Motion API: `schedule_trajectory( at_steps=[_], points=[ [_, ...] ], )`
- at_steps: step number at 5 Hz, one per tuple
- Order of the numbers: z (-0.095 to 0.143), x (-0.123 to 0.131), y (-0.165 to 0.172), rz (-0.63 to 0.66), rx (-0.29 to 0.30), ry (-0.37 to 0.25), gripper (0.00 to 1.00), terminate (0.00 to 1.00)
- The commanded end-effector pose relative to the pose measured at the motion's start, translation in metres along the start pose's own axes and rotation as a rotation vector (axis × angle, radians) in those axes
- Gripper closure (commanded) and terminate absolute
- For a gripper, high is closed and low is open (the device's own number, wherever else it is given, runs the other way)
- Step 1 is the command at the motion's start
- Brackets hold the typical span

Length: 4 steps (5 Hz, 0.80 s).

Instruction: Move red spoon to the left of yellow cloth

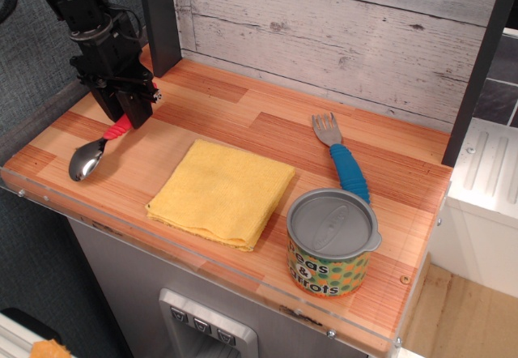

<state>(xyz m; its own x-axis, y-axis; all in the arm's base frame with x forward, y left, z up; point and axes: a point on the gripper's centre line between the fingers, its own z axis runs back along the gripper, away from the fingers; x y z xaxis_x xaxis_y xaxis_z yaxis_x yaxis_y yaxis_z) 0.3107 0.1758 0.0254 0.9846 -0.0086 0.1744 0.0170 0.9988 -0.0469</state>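
The red spoon lies low over the wooden table at the far left, its shiny bowl toward the front left edge and its red handle pointing up and right. My black gripper is shut on the upper end of the red handle, which its fingers hide. The yellow cloth lies folded flat in the middle of the table, to the right of the spoon and apart from it.
A blue-handled metal fork lies at the back right. A can with a grey lid stands at the front right, next to the cloth. A dark post rises behind the gripper. The table's front edge runs close below the spoon.
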Motion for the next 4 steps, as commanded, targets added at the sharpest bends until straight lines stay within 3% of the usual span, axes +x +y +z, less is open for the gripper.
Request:
schedule_trajectory(
  at_steps=[1, 4],
  points=[
    [0.009, 0.012, 0.024, 0.061, 0.038, -0.033, 0.00, 0.00],
    [0.035, 0.021, 0.013, 0.164, 0.096, -0.001, 0.00, 0.00]
  ],
)
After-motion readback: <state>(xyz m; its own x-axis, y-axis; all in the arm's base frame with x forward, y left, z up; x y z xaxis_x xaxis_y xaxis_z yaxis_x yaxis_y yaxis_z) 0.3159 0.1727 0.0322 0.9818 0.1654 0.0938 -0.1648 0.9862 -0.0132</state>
